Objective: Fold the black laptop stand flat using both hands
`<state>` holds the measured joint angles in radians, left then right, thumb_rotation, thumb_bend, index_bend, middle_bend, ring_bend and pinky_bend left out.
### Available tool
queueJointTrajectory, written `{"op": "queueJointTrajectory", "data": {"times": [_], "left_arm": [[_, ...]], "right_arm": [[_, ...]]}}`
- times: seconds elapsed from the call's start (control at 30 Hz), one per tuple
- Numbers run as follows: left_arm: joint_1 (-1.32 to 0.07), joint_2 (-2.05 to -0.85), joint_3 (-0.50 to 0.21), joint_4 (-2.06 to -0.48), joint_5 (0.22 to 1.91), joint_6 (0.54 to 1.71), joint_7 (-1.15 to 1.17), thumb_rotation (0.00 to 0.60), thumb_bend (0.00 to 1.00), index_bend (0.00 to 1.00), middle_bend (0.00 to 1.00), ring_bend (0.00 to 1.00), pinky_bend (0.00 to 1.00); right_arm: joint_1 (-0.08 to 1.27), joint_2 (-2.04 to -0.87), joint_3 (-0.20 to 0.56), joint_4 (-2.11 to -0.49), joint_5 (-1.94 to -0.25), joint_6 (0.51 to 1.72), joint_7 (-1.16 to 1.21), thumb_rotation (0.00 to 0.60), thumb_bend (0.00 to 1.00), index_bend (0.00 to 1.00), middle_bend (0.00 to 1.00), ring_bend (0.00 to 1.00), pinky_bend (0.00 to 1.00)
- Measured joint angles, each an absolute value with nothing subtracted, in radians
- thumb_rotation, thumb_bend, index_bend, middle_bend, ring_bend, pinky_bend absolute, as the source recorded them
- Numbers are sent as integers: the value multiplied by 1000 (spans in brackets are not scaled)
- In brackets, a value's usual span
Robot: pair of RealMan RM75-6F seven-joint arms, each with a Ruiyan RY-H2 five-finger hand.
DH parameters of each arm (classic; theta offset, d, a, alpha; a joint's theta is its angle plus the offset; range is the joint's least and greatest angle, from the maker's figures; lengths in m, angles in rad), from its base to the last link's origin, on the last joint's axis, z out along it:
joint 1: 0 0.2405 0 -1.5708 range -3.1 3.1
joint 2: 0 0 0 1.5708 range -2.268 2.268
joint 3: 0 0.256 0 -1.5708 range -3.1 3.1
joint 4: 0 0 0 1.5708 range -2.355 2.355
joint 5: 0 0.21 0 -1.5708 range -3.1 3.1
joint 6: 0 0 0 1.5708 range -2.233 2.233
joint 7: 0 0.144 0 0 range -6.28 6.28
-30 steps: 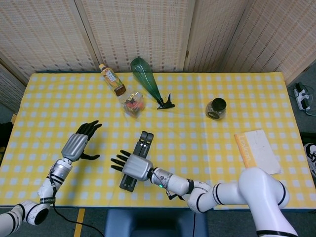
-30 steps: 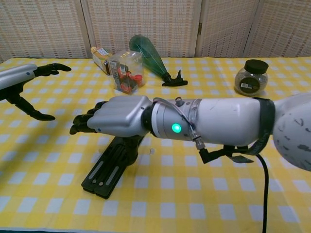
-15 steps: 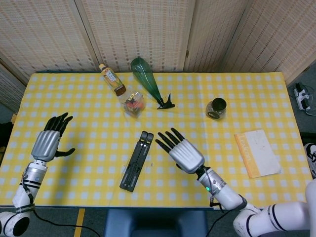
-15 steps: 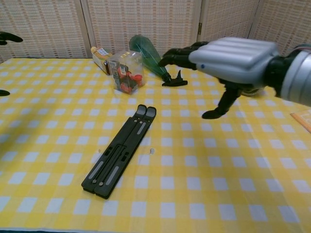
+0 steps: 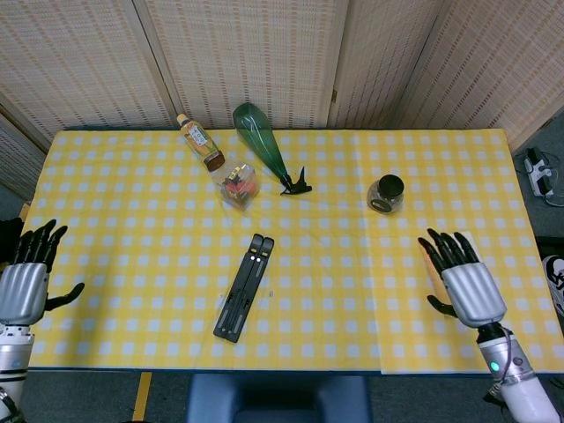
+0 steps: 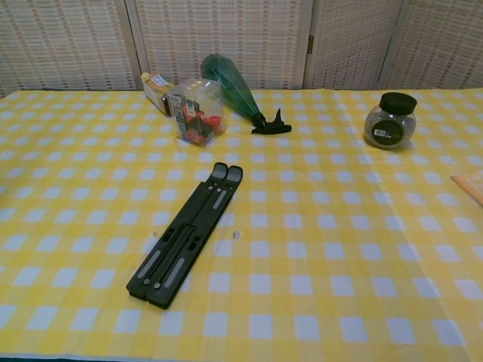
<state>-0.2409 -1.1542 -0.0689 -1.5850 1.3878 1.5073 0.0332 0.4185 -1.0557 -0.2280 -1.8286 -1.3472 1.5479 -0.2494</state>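
The black laptop stand [image 5: 245, 287] lies folded flat on the yellow checked tablecloth, its two bars side by side, running diagonally; the chest view shows the black laptop stand [image 6: 188, 234] the same way. My left hand [image 5: 24, 279] is at the table's left edge, fingers spread, holding nothing. My right hand [image 5: 464, 283] is over the table's right front part, fingers spread and empty. Both hands are far from the stand. Neither hand appears in the chest view.
At the back lie a tea bottle [image 5: 199, 141], a green spray bottle [image 5: 264, 150] and a clear box with red contents [image 5: 236, 183]. A dark-lidded jar [image 5: 385, 193] stands at the right. A book corner [image 6: 471, 185] lies under my right hand.
Both hands have drawn away from the stand outward to the table's left and right sides. The right hand left the chest view. The stand has stayed flat in place.
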Motion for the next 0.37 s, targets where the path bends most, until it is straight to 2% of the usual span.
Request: {"op": "queueJointTrajectory", "data": {"times": [0.1,0.37], "left_arm": [[-197,-1150,-47,-1593,1416,1554,59,600,234,26,14,0,0],[-133,-1116,6,-1668,1451,1574,134,600,233,25,15,0,0]], "right_arm": [[343,-1044,-232,-1777,-1367,1599,-177,600,234,0,38,38,0],[217,-1057,-193,-1691,-1422,1682,-139,600,234,0,38,38,0]]}}
